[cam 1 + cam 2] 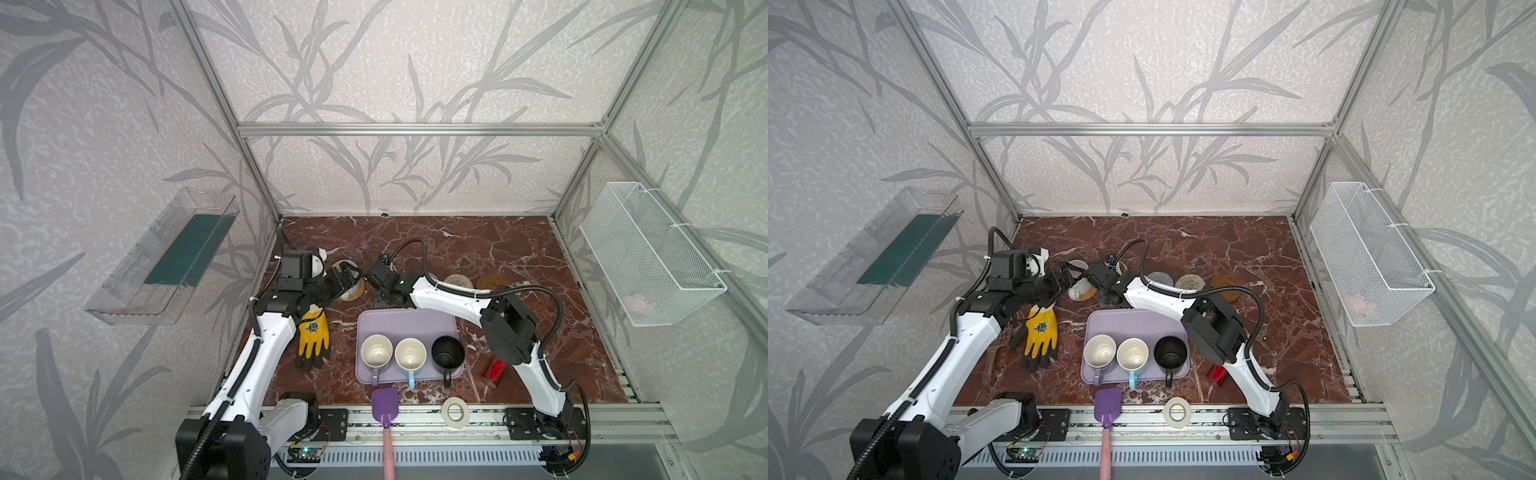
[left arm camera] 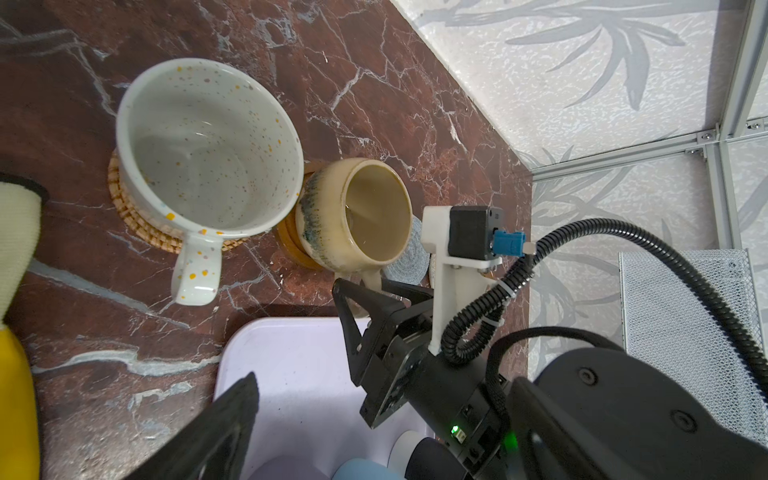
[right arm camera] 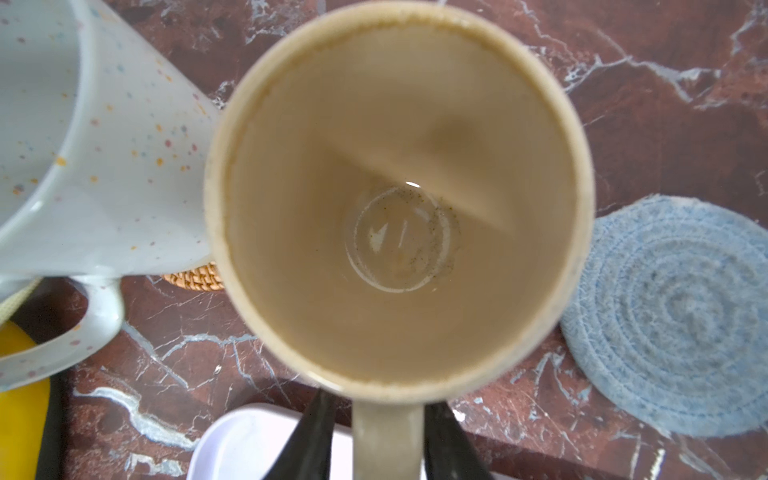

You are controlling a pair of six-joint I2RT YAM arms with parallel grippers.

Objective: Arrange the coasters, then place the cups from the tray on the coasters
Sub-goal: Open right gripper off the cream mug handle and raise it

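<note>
A white speckled cup (image 2: 208, 145) stands on the orange rattan coaster (image 2: 137, 220). Beside it the cream-yellow cup (image 3: 395, 199) sits on an amber-brown coaster (image 2: 291, 249). My right gripper (image 3: 382, 399) is open, a finger on each side of that cup's handle, with a sliver of gap on one side. My left gripper (image 1: 345, 279) hangs wide open and empty over the white cup. Grey-blue (image 3: 673, 316), beige (image 1: 459, 280) and amber (image 1: 492, 282) coasters lie bare to the right. On the lilac tray (image 1: 399, 322) stand lilac (image 1: 376, 353), light blue (image 1: 410, 355) and black (image 1: 448, 353) cups.
A yellow glove (image 1: 313, 338) lies left of the tray. A purple spatula (image 1: 384, 409) and a white tape ring (image 1: 456, 412) rest at the front edge. A red object (image 1: 494, 370) lies right of the tray, and a wire basket (image 1: 648, 253) hangs on the right wall.
</note>
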